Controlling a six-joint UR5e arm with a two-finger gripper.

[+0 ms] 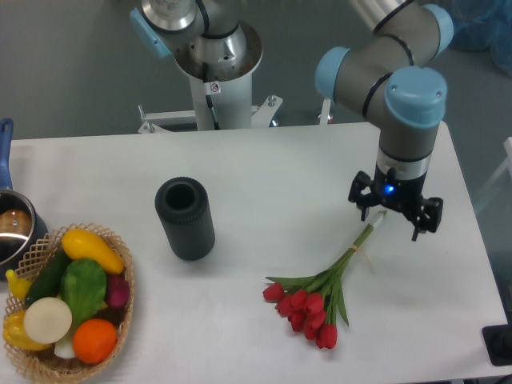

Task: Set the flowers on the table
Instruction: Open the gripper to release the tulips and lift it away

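Left to right: wicker basket of vegetables at the near left edge, black cylinder upright mid-table, then the flowers lying flat on the table, red buds toward the near edge, stems running up and right. Looks essentially done; only retreat seems left. Farthest right, gripper over the stem tips, fingers spread, apparently pinching nothing, though contact with the tips cannot be ruled out.
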